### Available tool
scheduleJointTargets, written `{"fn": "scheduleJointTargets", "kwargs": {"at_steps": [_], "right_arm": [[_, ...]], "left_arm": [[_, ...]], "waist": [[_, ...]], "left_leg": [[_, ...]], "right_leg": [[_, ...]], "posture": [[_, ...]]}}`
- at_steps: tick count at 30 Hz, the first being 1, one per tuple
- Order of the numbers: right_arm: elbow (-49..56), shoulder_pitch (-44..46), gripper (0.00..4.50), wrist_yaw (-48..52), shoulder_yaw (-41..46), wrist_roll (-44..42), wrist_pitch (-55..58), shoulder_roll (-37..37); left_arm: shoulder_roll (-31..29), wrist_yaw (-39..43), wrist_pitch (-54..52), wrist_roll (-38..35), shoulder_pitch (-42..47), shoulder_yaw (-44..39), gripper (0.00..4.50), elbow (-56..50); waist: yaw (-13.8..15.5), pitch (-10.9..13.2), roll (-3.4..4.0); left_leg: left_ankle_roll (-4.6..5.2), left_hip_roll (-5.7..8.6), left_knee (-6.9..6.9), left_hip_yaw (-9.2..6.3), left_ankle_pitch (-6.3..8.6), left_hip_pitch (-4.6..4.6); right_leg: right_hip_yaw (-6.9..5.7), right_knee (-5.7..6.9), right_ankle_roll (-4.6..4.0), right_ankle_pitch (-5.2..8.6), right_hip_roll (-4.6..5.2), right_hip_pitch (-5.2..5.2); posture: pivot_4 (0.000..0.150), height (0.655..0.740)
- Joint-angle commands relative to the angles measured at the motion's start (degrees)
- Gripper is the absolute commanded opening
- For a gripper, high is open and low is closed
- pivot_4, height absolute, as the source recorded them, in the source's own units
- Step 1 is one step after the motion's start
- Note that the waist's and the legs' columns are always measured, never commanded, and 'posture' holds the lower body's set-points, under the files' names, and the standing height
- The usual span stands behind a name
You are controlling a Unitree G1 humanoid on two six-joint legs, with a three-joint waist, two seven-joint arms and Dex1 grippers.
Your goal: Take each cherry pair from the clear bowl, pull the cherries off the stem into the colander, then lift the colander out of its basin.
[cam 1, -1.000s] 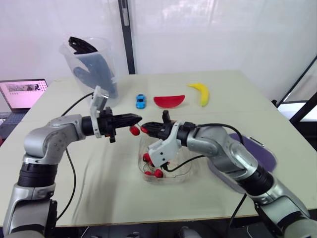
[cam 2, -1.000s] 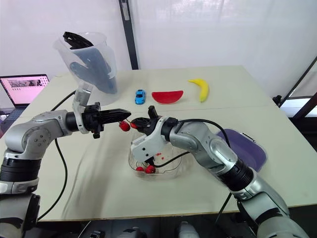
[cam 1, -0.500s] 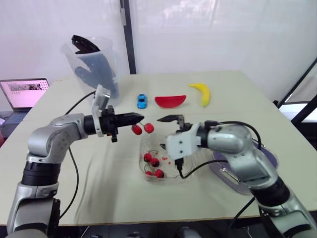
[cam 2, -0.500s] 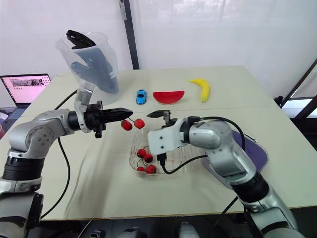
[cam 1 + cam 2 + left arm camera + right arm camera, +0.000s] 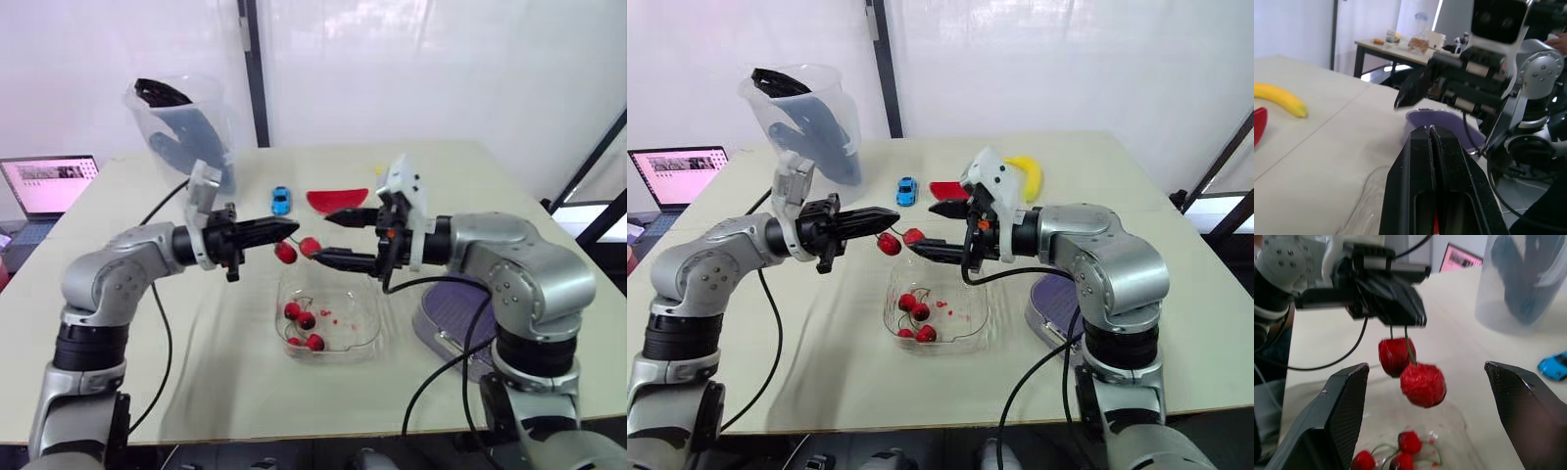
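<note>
Centre frame: left gripper pinches one cherry pair by its stem, right gripper spread facing it, about four cherries in clear bowl.

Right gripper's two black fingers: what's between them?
In the right wrist view, the cherry pair shows between the right gripper's open fingers, dangling by its stem from the left gripper.

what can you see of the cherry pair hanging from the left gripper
The cherry pair is two round, glossy red cherries on thin green stems. It hangs in the air from the shut tips of the left gripper, above the clear bowl. The open right gripper faces it, fingers either side of the nearer cherry, not touching.
</note>
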State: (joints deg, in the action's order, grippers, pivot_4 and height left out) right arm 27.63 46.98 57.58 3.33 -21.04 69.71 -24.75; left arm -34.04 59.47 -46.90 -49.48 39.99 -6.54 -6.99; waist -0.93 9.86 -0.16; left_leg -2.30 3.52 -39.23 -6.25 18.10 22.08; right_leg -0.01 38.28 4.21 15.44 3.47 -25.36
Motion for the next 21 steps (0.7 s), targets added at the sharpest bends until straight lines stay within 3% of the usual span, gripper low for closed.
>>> {"fn": "scheduleJointTargets", "kwargs": {"at_steps": [1, 6, 9, 13, 21], "right_arm": [[-0.6, -0.03, 4.03, -1.8, -1.58, -2.78, -2.08, -0.72], [-2.04, -0.94, 4.03, -2.47, -3.7, -5.54, -4.14, -2.32], [-3.06, -0.96, 3.14, -3.82, -2.93, -7.6, -4.44, -1.7], [-3.3, -1.19, 1.34, -4.95, -3.7, -9.19, -5.78, -2.7], [-4.13, -1.69, 1.34, -6.81, -5.31, -10.96, -8.16, -4.06]], "left_arm": [[0.17, -0.84, -0.51, -2.05, -0.28, -1.35, 0.0, -2.88], [0.25, -1.82, -0.64, -2.55, -0.78, -1.27, 0.0, -4.14], [0.38, -2.27, -0.9, -2.76, -0.77, -1.29, 0.0, -4.64], [0.52, -2.81, -1.09, -2.81, -0.76, -0.92, 0.0, -5.5], [0.66, -3.35, -1.44, -3.35, -0.65, -0.88, 0.0, -5.88]], "waist": [[-0.29, 0.0, 0.0], [-0.14, 0.0, 0.0], [-0.02, 0.0, -0.01], [-0.03, 0.0, -0.01], [-0.04, 0.0, -0.01]], "left_leg": [[0.0, -0.01, 0.0, 0.02, 0.0, -0.01], [-0.01, -0.02, 0.0, 0.02, 0.0, -0.02], [-0.01, -0.01, 0.0, 0.02, 0.0, -0.02], [-0.01, -0.01, 0.0, 0.02, 0.0, -0.02], [-0.01, -0.01, 0.0, 0.02, 0.0, -0.02]], "right_leg": [[0.0, 0.01, 0.0, 0.0, -0.01, -0.01], [0.01, 0.03, 0.0, 0.0, -0.01, -0.01], [0.01, 0.02, 0.0, 0.0, -0.01, 0.0], [0.01, 0.01, 0.0, 0.0, -0.01, 0.0], [0.01, 0.01, 0.0, 0.0, -0.01, 0.0]], "posture": [[0.15, 0.74], [0.15, 0.74], [0.15, 0.74], [0.15, 0.74], [0.15, 0.74]]}}
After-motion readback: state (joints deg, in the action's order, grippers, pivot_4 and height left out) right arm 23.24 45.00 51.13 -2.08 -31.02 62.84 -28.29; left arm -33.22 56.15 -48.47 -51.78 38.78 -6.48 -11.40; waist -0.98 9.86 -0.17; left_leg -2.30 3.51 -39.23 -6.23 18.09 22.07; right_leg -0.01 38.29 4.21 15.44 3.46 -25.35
